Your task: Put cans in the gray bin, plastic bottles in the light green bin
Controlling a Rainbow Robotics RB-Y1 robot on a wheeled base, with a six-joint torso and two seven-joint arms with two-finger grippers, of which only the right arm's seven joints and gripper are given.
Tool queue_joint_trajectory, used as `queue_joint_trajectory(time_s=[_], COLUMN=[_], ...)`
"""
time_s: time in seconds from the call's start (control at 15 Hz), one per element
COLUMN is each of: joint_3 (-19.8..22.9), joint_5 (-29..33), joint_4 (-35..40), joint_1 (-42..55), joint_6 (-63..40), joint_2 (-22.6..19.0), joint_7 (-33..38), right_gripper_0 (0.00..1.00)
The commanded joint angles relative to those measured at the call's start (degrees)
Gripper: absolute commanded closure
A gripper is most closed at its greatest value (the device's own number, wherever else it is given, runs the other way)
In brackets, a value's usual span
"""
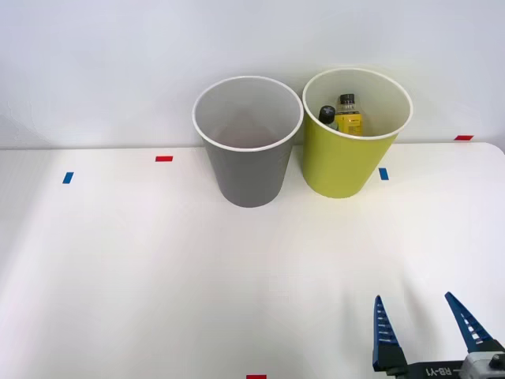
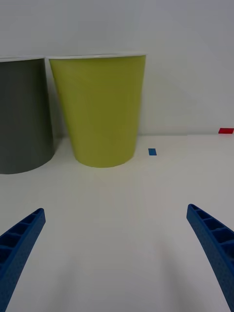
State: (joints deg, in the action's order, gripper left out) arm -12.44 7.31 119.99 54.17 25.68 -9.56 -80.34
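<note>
Spread jaws (image 1: 428,322) (empty), two bottles (image 1: 341,117) in light green bin (image 1: 339,162)

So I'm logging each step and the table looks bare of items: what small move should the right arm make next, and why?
Probably just hold the right claw back and open at the table's near edge. Two plastic bottles already stand inside the light green bin, nothing is held, and no can lies on the table; the gray bin's bottom is hidden, so its contents cannot be confirmed.
</note>
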Motion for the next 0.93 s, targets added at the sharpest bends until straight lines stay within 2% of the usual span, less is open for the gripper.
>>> queue_joint_trajectory(time_s=[0.07,0.27,0.47,0.93], joint_3=[-2.24,-2.95,-3.56,-8.39], joint_5=[-2.04,-2.39,-3.10,-5.12], joint_4=[-0.02,-4.24,-9.08,-9.16], joint_1=[2.26,1.55,0.68,2.96], joint_6=[0.60,2.09,8.60,12.99], joint_2=[-1.07,-1.16,-1.16,-1.07], joint_7=[-9.49,-14.76,-14.32,-15.02], right_gripper_0=[0.00,0.00,0.00,0.00])
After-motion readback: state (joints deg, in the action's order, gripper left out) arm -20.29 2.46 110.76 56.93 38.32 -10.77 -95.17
